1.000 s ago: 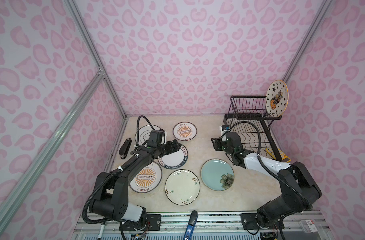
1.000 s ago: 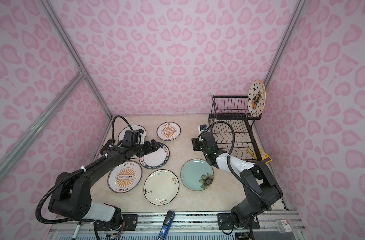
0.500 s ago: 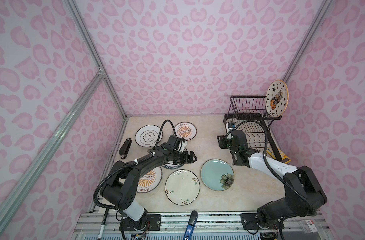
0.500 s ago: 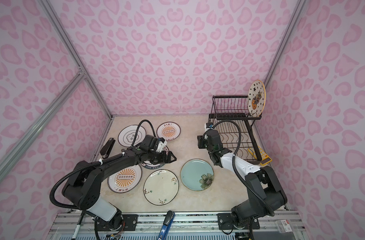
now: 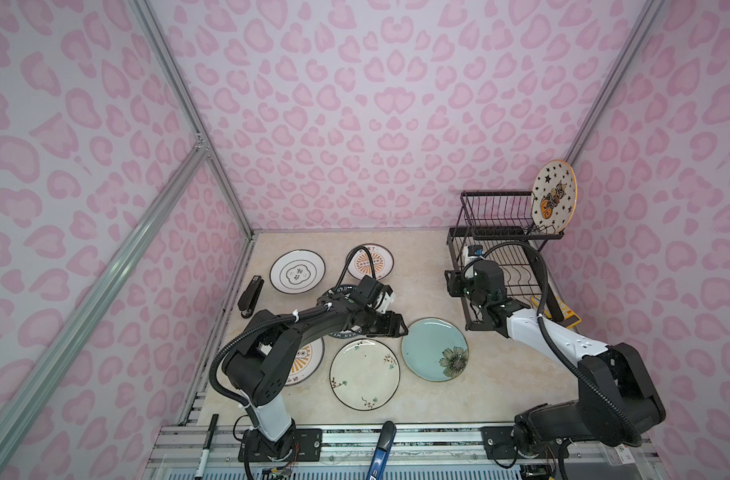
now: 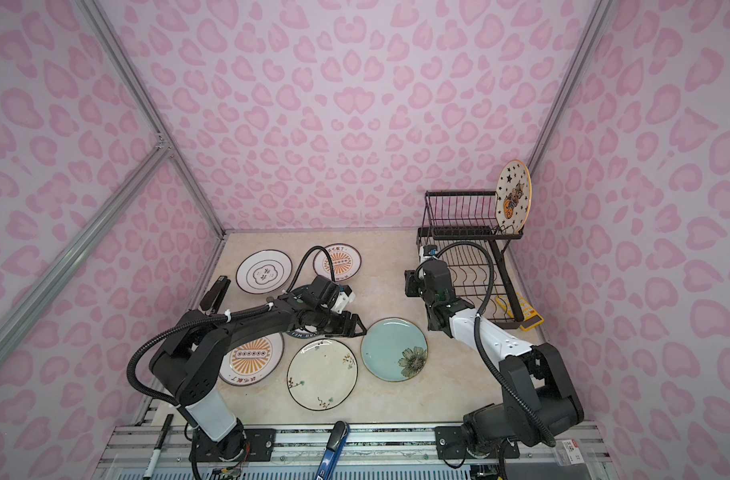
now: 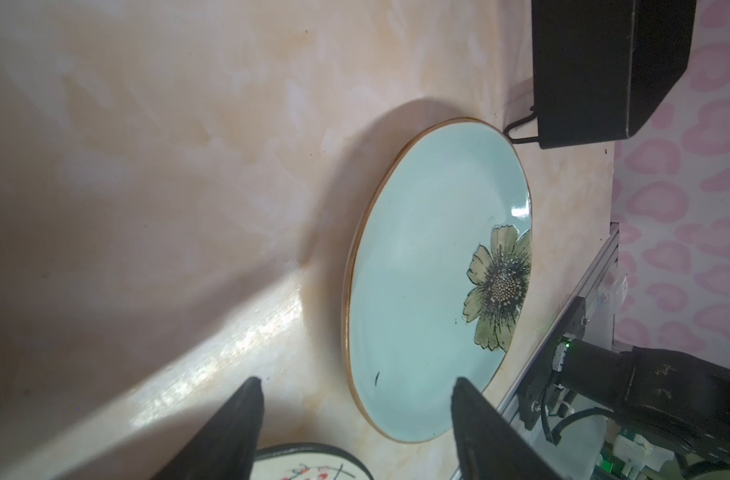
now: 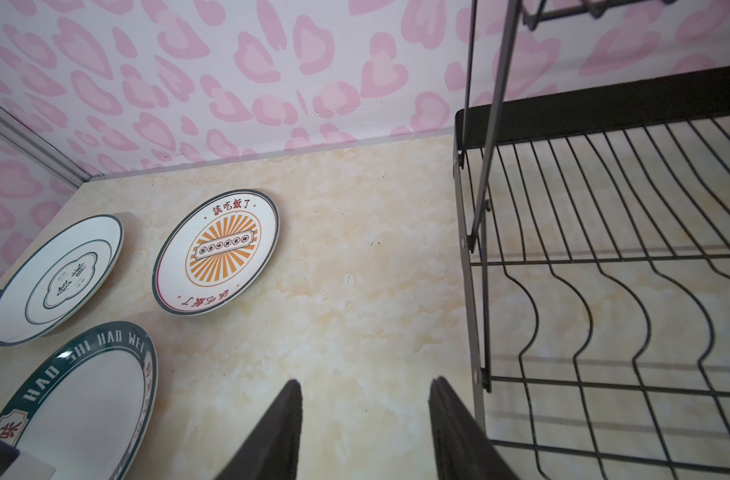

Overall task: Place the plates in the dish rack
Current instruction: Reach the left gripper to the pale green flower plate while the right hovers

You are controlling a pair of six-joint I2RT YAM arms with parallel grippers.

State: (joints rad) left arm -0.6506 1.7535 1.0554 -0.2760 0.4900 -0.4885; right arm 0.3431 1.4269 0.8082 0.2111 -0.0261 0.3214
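Plainly, left gripper (image 7: 355,384), right gripper (image 8: 365,382) gape empty (plate (image 8: 76,395): "HAO SHI HAO WEI").

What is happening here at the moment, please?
Plates are being loaded into a rack. The left gripper is open at the rim of the blue plate on the table. The right gripper hovers open and empty beside the rack, where one starry plate stands on edge. Five more lie flat.
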